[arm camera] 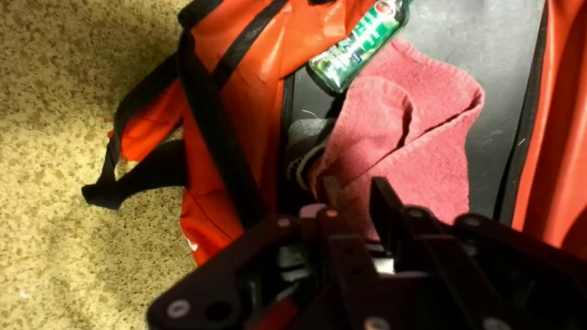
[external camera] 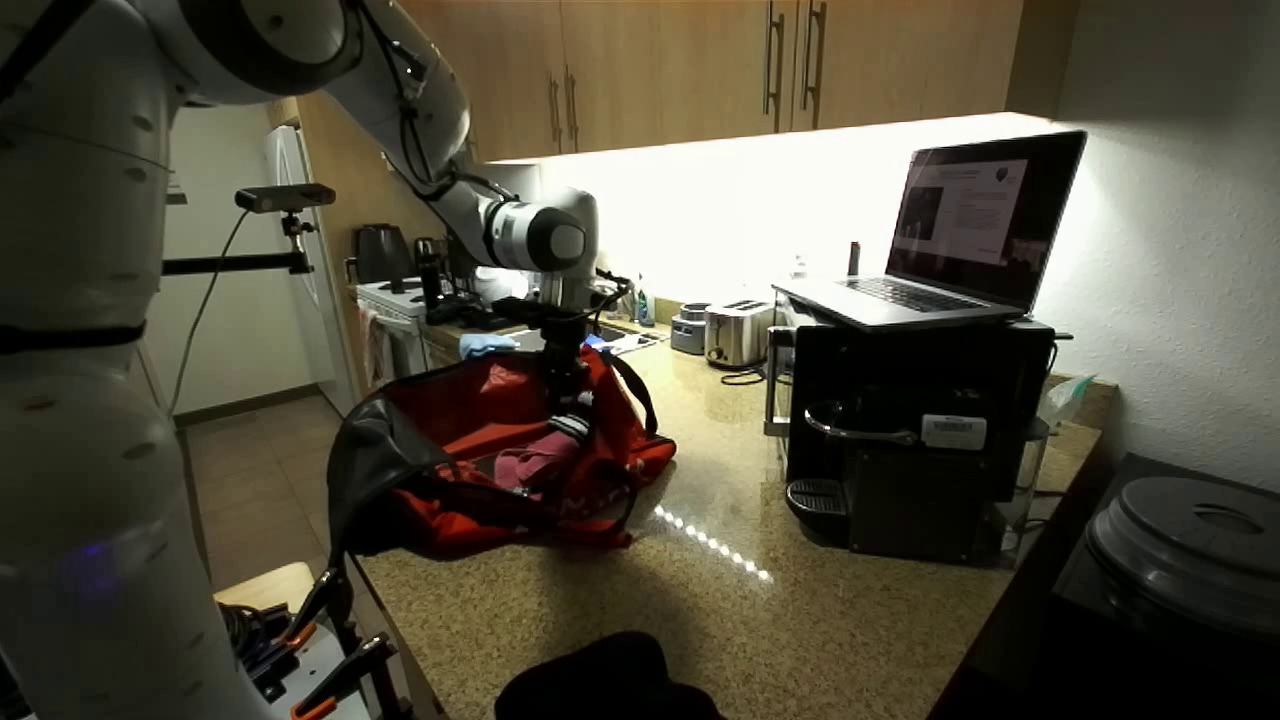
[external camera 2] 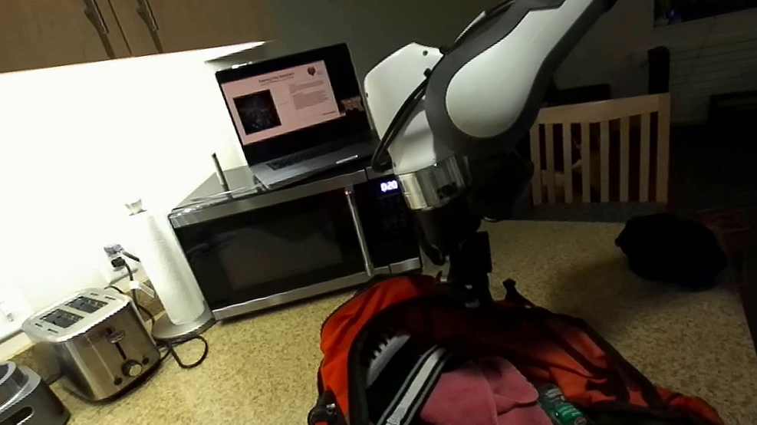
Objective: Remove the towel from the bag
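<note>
The red bag with black trim lies open on the counter, seen in both exterior views point(external camera: 450, 400) point(external camera 2: 364, 305) and in the wrist view point(arm camera: 559, 114). A pink towel lies folded inside it, in both exterior views point(external camera: 540, 458) point(external camera 2: 487, 411) and the wrist view point(arm camera: 431, 110). My gripper point(arm camera: 357, 185) points down over the bag, with its fingers partly apart and nothing seen between them. Towel shows beyond and below the fingertips; contact cannot be told. The gripper also shows in both exterior views point(external camera: 568, 385) point(external camera 2: 471, 297). The towel's near end is hidden by the fingers.
A green bottle point(arm camera: 357, 46) and a black-and-white striped cloth point(external camera 2: 414, 393) lie in the bag beside the towel. A microwave point(external camera 2: 276, 250) with a laptop point(external camera 2: 295, 114) on it, a toaster point(external camera 2: 98, 344) and a coffee machine point(external camera: 900, 480) stand on the counter.
</note>
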Controlling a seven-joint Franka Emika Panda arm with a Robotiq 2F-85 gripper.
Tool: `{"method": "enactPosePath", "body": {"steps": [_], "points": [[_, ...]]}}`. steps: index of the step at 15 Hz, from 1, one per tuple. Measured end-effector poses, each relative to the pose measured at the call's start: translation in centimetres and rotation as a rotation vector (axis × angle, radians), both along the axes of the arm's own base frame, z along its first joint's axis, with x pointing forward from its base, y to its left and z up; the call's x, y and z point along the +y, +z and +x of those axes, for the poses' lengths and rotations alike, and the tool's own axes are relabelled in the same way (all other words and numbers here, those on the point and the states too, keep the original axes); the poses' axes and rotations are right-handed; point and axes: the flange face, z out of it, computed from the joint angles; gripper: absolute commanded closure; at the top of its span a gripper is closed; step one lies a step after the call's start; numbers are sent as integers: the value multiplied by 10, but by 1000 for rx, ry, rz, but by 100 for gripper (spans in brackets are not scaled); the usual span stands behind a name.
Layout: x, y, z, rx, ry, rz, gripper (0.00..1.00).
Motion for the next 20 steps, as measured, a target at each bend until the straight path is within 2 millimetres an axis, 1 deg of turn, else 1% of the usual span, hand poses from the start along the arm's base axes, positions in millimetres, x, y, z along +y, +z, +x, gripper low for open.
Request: {"method": "enactPosePath", "body": {"steps": [4,5,7,8,11,14,19,20], "points": [[13,-10,-10,23,29,0,21],[16,-14,-14,31,35,-1,13],[19,-20,-20,45,43,-4,2],[19,-23,-22,51,45,-5,1],[19,-30,-27,57,48,-7,0],[19,-40,-27,48,61,-16,0],[20,-65,-24,25,95,-33,0],[21,-70,-23,23,100,-35,19]]}}
